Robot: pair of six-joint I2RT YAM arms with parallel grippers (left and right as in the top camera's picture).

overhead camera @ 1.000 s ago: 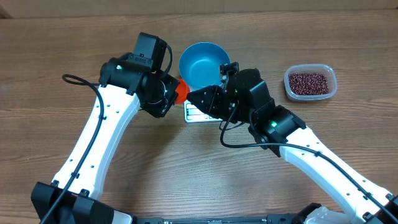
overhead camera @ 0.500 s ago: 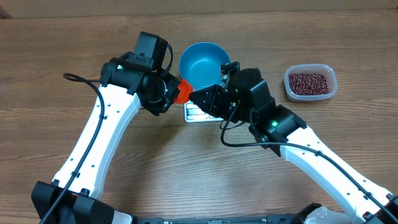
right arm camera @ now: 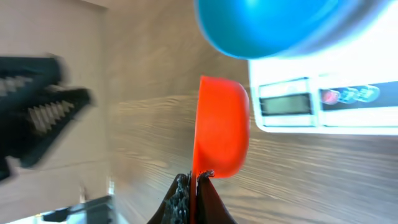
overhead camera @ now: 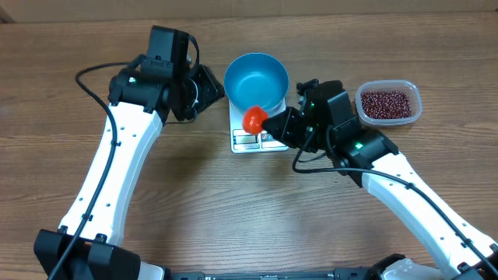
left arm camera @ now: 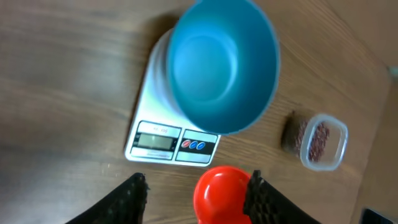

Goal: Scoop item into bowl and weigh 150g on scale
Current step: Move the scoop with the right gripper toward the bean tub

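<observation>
The empty blue bowl [overhead camera: 257, 78] [left arm camera: 224, 62] [right arm camera: 267, 25] stands on the white scale [overhead camera: 250, 140] [left arm camera: 155, 140] [right arm camera: 323, 102]. A red scoop [overhead camera: 254, 119] [left arm camera: 221, 193] [right arm camera: 221, 134] hangs over the scale's front edge, turned on its side. My right gripper [overhead camera: 270, 124] [right arm camera: 194, 185] is shut on its thin handle. My left gripper [overhead camera: 213, 90] [left arm camera: 198, 180] stands open to the left of the bowl, apart from the scoop. The beans [overhead camera: 386, 102] [left arm camera: 320, 138] lie in a clear tub at the right.
The clear plastic tub [overhead camera: 388, 119] [left arm camera: 336, 127] sits on the wooden table to the right of the right arm. The left gripper's black fingers [right arm camera: 43, 115] show at the left of the right wrist view. Both arms flank the bowl closely.
My left gripper has opened, let go of the red scoop and moved toward the far side of the table. My right gripper has carried the scoop to the right, over the scale's front.
</observation>
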